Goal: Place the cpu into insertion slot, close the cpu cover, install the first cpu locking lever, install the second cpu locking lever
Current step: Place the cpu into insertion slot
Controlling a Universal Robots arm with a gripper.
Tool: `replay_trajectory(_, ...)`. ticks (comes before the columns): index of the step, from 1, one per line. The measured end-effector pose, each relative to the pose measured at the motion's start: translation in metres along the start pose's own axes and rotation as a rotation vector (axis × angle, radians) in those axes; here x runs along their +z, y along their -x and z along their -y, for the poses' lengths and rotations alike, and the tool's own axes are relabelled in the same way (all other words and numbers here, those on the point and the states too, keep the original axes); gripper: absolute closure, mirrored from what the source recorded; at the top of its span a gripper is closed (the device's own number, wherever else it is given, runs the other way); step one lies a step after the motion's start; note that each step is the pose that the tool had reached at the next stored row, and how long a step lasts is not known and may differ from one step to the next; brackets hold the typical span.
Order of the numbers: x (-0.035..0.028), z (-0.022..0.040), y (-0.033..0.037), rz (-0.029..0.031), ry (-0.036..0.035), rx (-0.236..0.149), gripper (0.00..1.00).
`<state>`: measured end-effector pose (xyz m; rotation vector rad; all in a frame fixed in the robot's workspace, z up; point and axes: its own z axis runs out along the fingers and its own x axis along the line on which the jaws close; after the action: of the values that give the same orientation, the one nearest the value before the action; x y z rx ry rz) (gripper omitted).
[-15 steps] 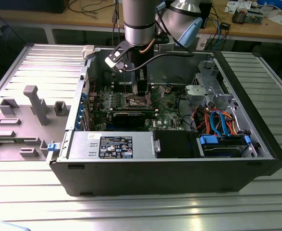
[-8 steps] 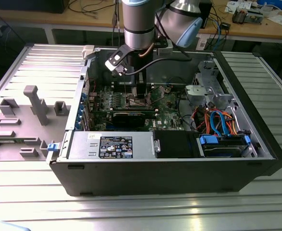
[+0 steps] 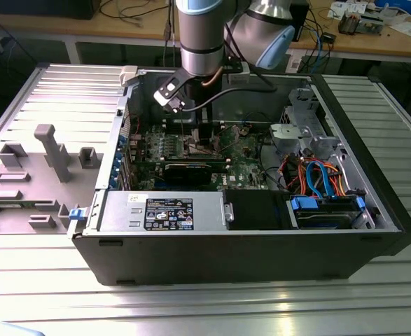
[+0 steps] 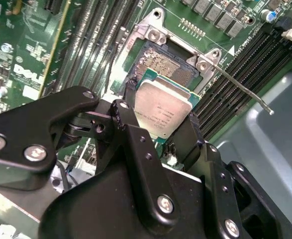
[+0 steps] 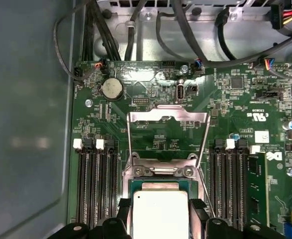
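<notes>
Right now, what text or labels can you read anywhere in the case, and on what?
Power supply label: print too small to read.
cpu top: etched lines, unreadable.
Motherboard: white markings, none legible enough to quote.

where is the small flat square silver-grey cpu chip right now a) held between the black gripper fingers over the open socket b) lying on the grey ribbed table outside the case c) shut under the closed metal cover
a: the second wrist view shows the cpu clamped in the gripper above the insertion slot
</notes>
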<state>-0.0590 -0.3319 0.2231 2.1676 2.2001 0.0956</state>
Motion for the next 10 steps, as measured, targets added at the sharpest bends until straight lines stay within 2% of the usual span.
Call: replay_trajectory(10,0.0154,0.0062,0.0002,-0.0002,0.0000,-0.001,0.46)
